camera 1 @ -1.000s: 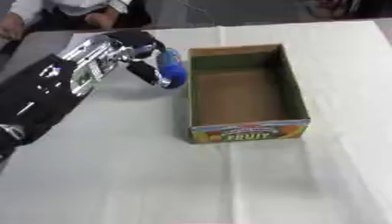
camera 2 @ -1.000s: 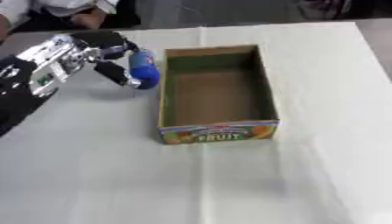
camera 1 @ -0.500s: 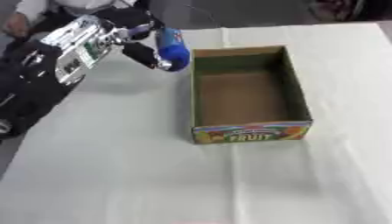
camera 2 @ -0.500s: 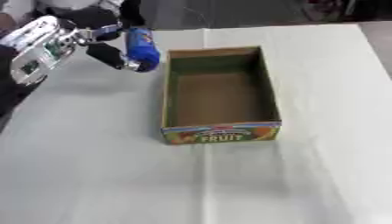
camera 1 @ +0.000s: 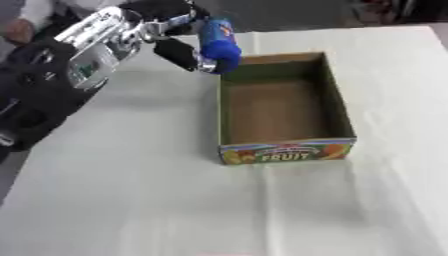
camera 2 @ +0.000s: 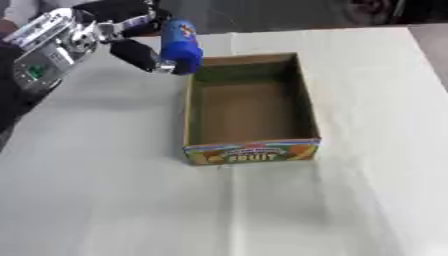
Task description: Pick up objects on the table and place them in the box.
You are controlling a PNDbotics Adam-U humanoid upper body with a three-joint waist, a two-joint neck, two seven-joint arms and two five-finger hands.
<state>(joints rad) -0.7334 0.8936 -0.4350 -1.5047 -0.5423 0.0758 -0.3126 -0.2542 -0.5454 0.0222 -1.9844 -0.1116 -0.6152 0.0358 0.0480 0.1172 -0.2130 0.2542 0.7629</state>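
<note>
Blue bottle (camera 1: 217,45) in left hand (camera 1: 171,30)

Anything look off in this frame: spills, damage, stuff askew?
Nothing stands out. The left hand holds a blue bottle in the air at the far left corner of the cardboard box, which sits upright, open and empty on the white tablecloth. No spills or damage visible.

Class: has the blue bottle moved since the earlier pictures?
Yes. The blue bottle, held in the left hand, has risen and shifted right towards the box, reaching its far left corner.
</note>
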